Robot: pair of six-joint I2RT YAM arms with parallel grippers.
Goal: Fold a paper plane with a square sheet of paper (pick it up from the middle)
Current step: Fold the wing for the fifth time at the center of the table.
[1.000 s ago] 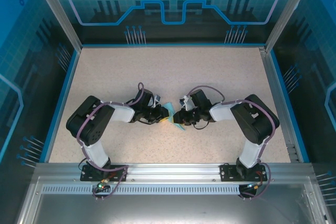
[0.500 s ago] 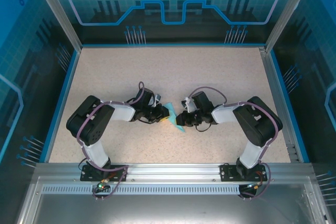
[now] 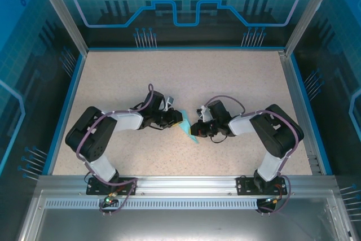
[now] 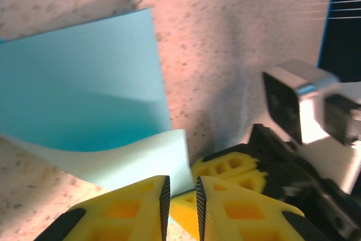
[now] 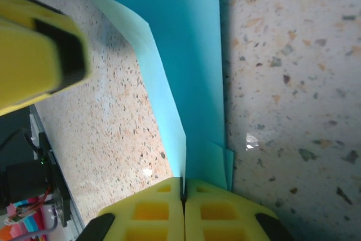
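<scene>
The square sheet of paper [image 3: 188, 129] is light blue, partly folded, and rests on the speckled table between the two grippers. In the right wrist view the paper [image 5: 192, 55] runs away from my right gripper [image 5: 183, 182], whose jaws are shut on its folded edge. My right gripper [image 3: 195, 130] sits at the paper's right side. In the left wrist view one flap of the paper [image 4: 84, 83] curls up just beyond my left gripper [image 4: 180, 180]. Its jaws stand a narrow gap apart with nothing between them. My left gripper [image 3: 179, 120] is at the paper's upper left.
The speckled table [image 3: 225, 77] has a blue raised rim [image 3: 66, 105] on its sides and back. A metal rail [image 3: 186, 184] with both arm bases runs along the near edge. The two grippers are close together mid-table.
My right gripper has closed on the paper's edge. The left arm has risen a little, and the paper now lies nearer the right gripper.
</scene>
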